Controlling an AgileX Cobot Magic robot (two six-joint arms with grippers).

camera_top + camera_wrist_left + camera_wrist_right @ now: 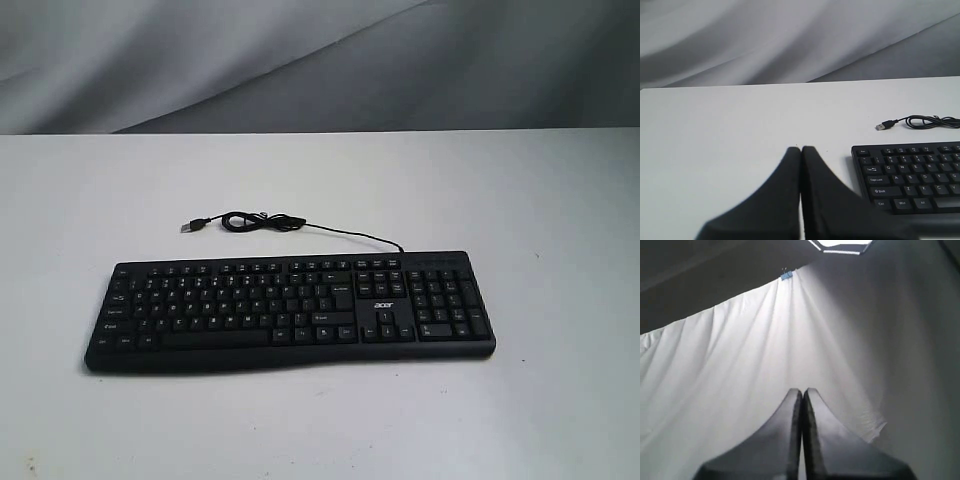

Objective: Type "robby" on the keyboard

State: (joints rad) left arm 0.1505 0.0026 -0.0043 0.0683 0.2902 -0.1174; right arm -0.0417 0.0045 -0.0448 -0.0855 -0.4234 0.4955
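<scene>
The wide black keyboard (290, 310) with white legends and an "acer" logo lies flat on the white table (520, 200), number pad to the right. Its thin black cable (300, 226) curls behind it and ends in a loose USB plug. Neither arm shows in the exterior view. In the left wrist view my left gripper (801, 149) is shut and empty, hovering over bare table beside the keyboard (912, 175) end with Esc, Tab and Ctrl. My right gripper (802, 391) is shut too, holds nothing and points up at a white cloth backdrop; no keyboard shows there.
A draped white-grey cloth backdrop (300, 60) hangs behind the table's far edge. The USB plug (883, 125) rests on the table behind the keyboard. Bare white tabletop surrounds the keyboard on all sides.
</scene>
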